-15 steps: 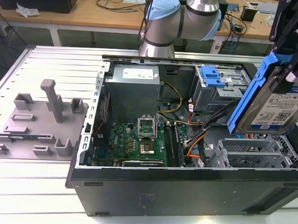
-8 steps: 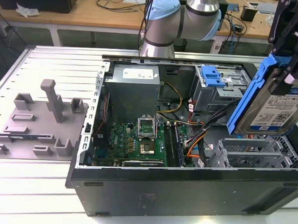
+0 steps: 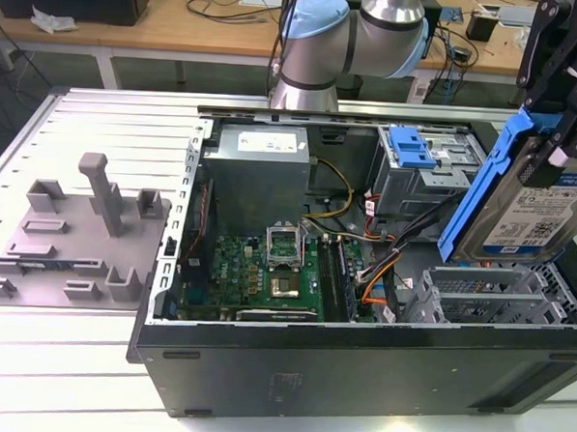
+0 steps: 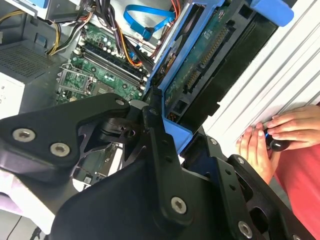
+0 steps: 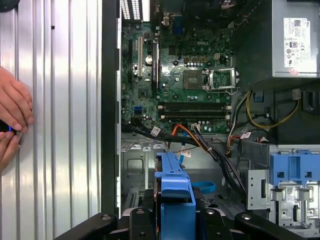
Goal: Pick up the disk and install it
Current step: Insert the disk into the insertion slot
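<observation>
The disk point(image 3: 535, 221), a silver drive with a white-and-blue label in a blue carrier frame, hangs tilted on edge above the open computer case point(image 3: 358, 360), at the exterior view's right. My gripper point(image 3: 555, 153) is shut on its upper end. Below it lies a metal drive bay point(image 3: 488, 294). In the second wrist view the disk's point(image 4: 200, 65) green circuit side shows between my black fingers point(image 4: 157, 145). The first wrist view looks down the carrier's blue edge point(image 5: 175, 195) into the case.
Motherboard point(image 3: 266, 268), power supply point(image 3: 257, 171) and loose cables point(image 3: 388, 250) fill the case. A blue bracket point(image 3: 413, 145) sits atop the rear drive cage. A grey fixture plate point(image 3: 75, 234) lies at the exterior view's left. A person's hands point(image 4: 270, 140) rest beside the case.
</observation>
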Available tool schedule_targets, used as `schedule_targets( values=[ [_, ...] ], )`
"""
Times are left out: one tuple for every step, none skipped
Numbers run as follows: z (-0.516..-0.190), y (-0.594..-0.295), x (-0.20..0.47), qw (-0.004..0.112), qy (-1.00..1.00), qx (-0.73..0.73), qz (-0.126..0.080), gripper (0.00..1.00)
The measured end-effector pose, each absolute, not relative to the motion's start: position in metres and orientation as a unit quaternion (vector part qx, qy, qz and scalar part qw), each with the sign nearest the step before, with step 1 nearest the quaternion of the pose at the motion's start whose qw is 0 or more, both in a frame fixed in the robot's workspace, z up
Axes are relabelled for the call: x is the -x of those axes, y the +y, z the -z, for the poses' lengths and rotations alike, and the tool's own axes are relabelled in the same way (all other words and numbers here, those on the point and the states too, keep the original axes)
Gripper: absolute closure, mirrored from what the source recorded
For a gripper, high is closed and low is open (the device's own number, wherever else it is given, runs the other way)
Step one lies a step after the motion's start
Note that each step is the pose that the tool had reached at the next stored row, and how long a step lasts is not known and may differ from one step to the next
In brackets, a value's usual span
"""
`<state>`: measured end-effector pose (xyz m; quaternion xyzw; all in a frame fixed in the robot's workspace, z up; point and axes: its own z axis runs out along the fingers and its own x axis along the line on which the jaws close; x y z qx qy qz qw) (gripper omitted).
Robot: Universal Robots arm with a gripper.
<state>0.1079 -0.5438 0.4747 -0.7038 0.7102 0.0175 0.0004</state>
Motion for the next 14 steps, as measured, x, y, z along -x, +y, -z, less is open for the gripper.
schedule_targets(
  values=[
    [-0.4741, -0.5439, -0.1079, 0.0, 0.71, 0.704, -0.017, 0.63],
    [-0.4737, -0.544, -0.1079, 0.0, 0.709, 0.705, -0.017, 0.63],
    [-0.4732, -0.5441, -0.1079, 0.0, 0.709, 0.705, -0.017, 0.63],
    [-0.4729, -0.5443, -0.1079, 0.0, 0.709, 0.705, -0.017, 0.63],
    [-0.4727, -0.5446, -0.1079, 0.0, 0.709, 0.705, -0.017, 0.63],
    [-0.4723, -0.5449, -0.1079, 0.0, 0.709, 0.705, -0.018, 0.63],
    [-0.472, -0.5451, -0.1079, 0.0, 0.709, 0.705, -0.018, 0.63],
    [-0.4717, -0.5454, -0.1079, 0.0, 0.709, 0.705, -0.018, 0.63],
    [-0.4713, -0.5459, -0.1079, 0.0, 0.709, 0.705, -0.018, 0.63],
    [-0.4709, -0.5463, -0.1078, 0.0, 0.709, 0.705, -0.018, 0.63],
    [-0.4707, -0.5466, -0.1078, 0.0, 0.709, 0.705, -0.018, 0.63],
    [-0.4703, -0.5469, -0.1079, 0.0, 0.709, 0.705, -0.017, 0.63],
    [-0.4702, -0.5471, -0.1079, 0.0, 0.709, 0.705, -0.017, 0.63],
    [-0.4698, -0.5471, -0.1079, 0.0, 0.709, 0.705, -0.017, 0.63]
  ],
)
